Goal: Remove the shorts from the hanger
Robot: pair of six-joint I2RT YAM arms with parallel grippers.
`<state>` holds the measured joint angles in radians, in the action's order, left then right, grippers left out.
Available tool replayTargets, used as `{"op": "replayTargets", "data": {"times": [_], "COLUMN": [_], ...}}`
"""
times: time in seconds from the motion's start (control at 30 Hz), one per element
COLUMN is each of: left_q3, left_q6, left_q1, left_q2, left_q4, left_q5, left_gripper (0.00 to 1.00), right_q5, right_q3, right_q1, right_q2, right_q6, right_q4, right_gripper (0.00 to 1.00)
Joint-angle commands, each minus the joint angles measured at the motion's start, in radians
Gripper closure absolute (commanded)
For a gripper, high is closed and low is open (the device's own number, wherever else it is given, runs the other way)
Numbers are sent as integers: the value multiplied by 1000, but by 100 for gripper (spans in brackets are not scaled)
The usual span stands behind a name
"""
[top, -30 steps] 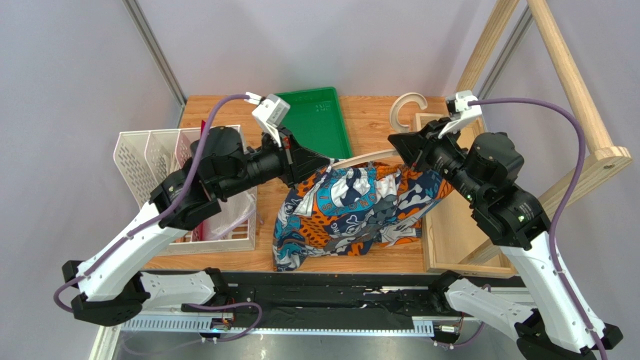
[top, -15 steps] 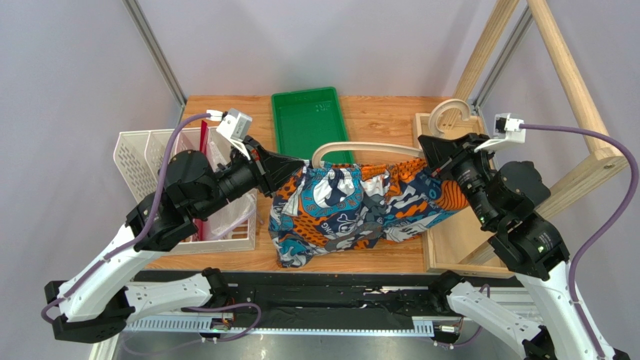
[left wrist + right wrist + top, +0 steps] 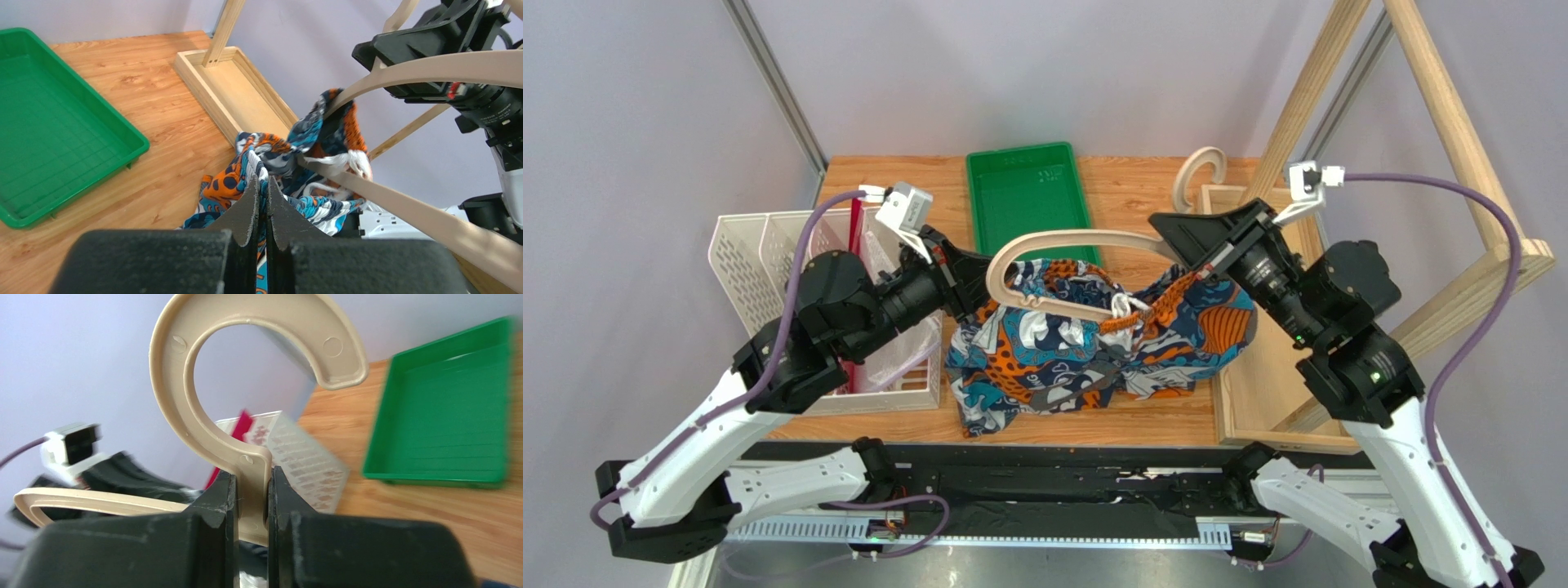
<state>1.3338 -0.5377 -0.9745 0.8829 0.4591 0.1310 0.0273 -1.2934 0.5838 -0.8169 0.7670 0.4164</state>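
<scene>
Left gripper: the left gripper is clenched on a fold at the left edge of the shorts. In its wrist view the two fingers meet with patterned cloth pinched between them.
Right gripper: the right gripper is clamped on the neck of the hanger just below the hook, with a finger pressed to each side of the plastic.
Shorts: the shorts hang bunched over the middle of the counter, between the two arms and toward its near edge. They are still caught on the hanger.
Hanger: the hanger is held tilted above the cloth. Its left shoulder loop is bare of cloth, and its lower bar runs into the folds beside the white drawstring.
Hook: the hook sits over the far side of the counter, by the far corner of the wooden box.
Change from half a second ago: the shorts were then stretched wide between the grippers, with the waistband along the hanger. Now they are slumped in a heap and the hanger's left end is out of the cloth. The hook and the right gripper have swung leftward, while the left gripper is about where it was.
Surroundings: a green tray lies behind the shorts. White baskets stand at the left under the left arm.
</scene>
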Motion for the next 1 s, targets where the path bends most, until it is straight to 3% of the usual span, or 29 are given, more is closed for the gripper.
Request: {"op": "replayTargets", "data": {"times": [0.0,0.27,0.47,0.67,0.8,0.97], "left_q3": [-8,44,125,195,257,314], "left_q6": [-18,-34,-27,-27,-71,-156], "left_q1": [0,58,92,120,143,142], "left_q2": [34,120,212,284,366,571], "left_q4": [-83,-90,-79,-46,-85,-157], "left_q5": [-11,-54,-108,-123,-261,-458], "left_gripper": [100,100,100,100,100,100], "right_q5": [287,349,424,280,73,-26], "right_q3": [-59,-96,-182,-314,-319,-313], "right_q1": [-1,-2,-2,1,1,-1], "right_q2": [-51,-71,-114,-108,-47,-11], "right_q6": [184,195,282,28,-158,-230], "right_q4": [-231,-260,-383,-85,54,147], "right_gripper": [100,100,100,100,100,100]}}
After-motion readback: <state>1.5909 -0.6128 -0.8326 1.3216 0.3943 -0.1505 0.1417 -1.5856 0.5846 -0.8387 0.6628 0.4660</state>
